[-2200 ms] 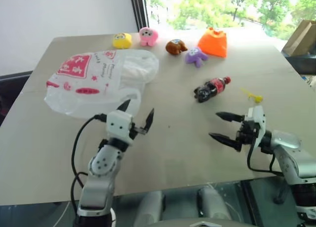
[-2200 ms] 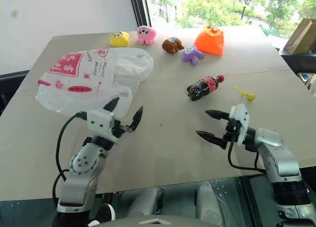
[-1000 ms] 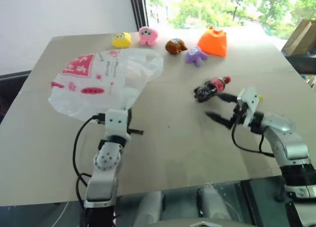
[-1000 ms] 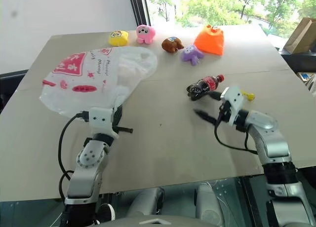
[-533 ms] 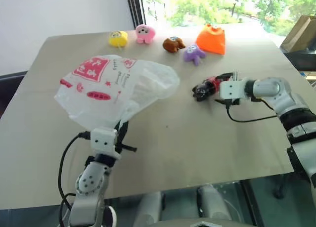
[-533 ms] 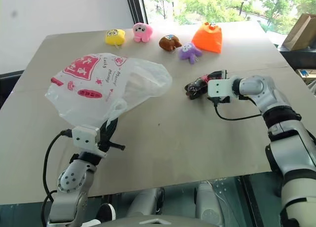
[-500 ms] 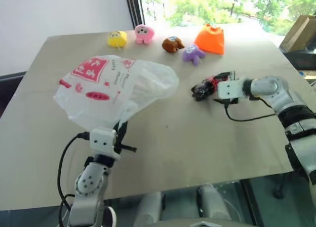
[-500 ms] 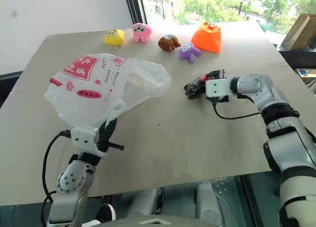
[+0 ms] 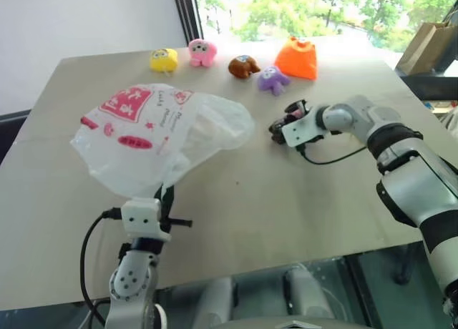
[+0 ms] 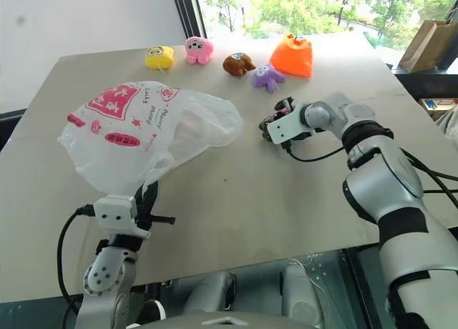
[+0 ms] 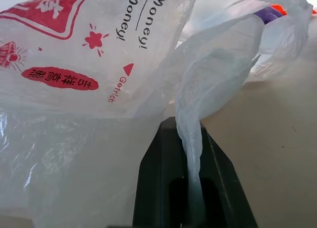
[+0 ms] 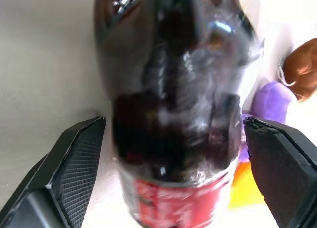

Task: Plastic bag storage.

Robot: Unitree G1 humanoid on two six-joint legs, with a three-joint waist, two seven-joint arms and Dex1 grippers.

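Progress: your left gripper [image 11: 190, 188] is clenched on a twisted handle of the plastic bag [image 9: 161, 132], which hangs lifted at 10 o'clock over the table [image 9: 286, 200]. Your right gripper [image 12: 173, 134] is spread wide around the cola bottle [image 12: 173, 89] at 2 o'clock, not yet gripped. Nothing appears bagged. Room: open tabletop between both arms; plush toys [image 9: 243, 66] line the 12 o'clock edge.

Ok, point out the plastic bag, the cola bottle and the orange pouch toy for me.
plastic bag [image 9: 154, 129], left eye view, on its printed front panel.
cola bottle [image 12: 173, 104], right wrist view, on the dark body between the open fingers.
orange pouch toy [image 10: 292, 57], right eye view, on its front face.
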